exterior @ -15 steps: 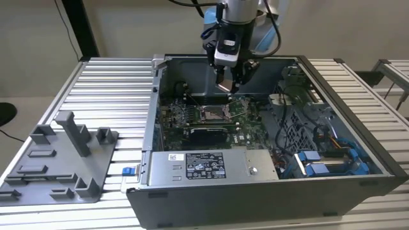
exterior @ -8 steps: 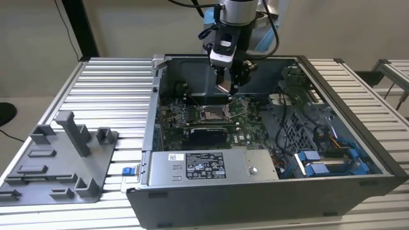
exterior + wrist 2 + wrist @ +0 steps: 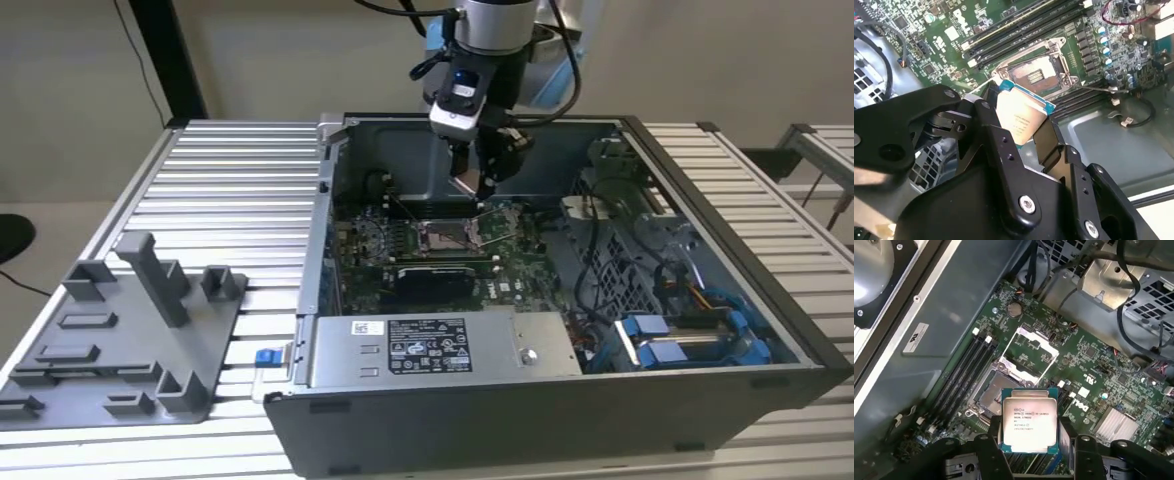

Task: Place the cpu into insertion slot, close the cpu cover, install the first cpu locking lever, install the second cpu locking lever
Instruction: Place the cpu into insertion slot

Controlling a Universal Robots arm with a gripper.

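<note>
- Exterior view: my gripper (image 3: pixel 477 185) hangs inside the open computer case (image 3: pixel 747 385), above the green motherboard (image 3: pixel 360 262). The case sits on a slatted metal worktop (image 3: pixel 234 190).
- Gripper state: clamped on the cpu (image 3: pixel 1029 420), with one finger on each of two opposite edges.
- In the first wrist view the chip's silver-grey top face looks at the camera. In the second wrist view the same face does. From that I judge the chip is held roughly flat, parallel to the board.
- Insertion slot (image 3: pixel 1036 75): dark centre, silvery rim, nothing seated in it. It lies beside the long black memory slots (image 3: pixel 1019 30).
- Cpu cover (image 3: pixel 1030 347): swung open, its square window clear of the slot, so the socket is exposed.
- Key relation: the slot lies below the chip and slightly ahead of its edge. The two are near each other but apart, with no contact that I can see. In the first wrist view the chip overlaps one corner of the slot.
- Task standing, as I judge it: cpu in hand and not yet seated, cover not yet closed. I cannot tell the levers' state.
- Also noted: a grey fixture tray (image 3: pixel 127 340) rests on the worktop at the exterior view's left, well apart from the case.
</note>
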